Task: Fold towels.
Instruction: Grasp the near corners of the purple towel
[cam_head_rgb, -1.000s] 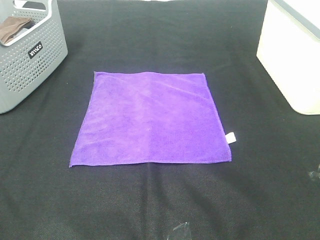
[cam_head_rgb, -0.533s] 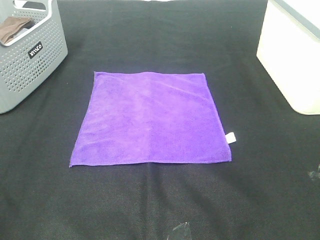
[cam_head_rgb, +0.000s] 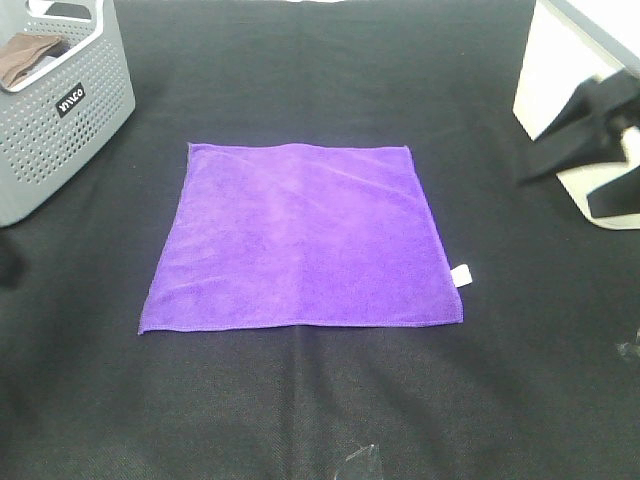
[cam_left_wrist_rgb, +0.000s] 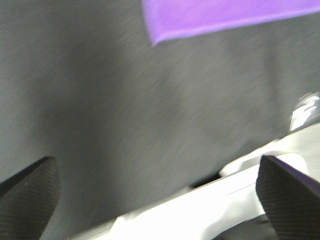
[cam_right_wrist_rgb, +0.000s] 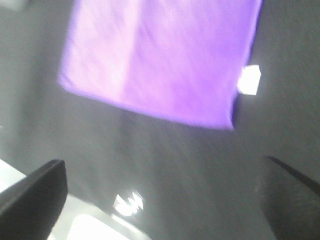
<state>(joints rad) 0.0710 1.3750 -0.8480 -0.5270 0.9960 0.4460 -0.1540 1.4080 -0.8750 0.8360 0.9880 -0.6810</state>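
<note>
The purple towel (cam_head_rgb: 305, 240) lies spread flat in the middle of the black-covered tabletop (cam_head_rgb: 300, 400). It is square, so it has no long axis, and its edges run in line with the table's edges. Its small white tag (cam_head_rgb: 461, 275) sticks out of the right-hand edge toward the right side of the table, close to the near right corner of the cloth.

A grey perforated basket (cam_head_rgb: 70, 130) stands at the far left corner of the table with a brown cloth (cam_head_rgb: 25, 55) inside it. A white bin (cam_head_rgb: 560, 70) stands at the far right corner; what it contains is hidden.

The left gripper (cam_left_wrist_rgb: 155, 160) has its fingers (cam_left_wrist_rgb: 27, 195) spread wide. It holds nothing, and below it are the bare black cover and one corner of the towel. The right gripper (cam_right_wrist_rgb: 164, 160) is also spread wide and empty, above the black cover beside the tagged corner. From the high camera it shows as a dark blur in front of the white bin.
</note>
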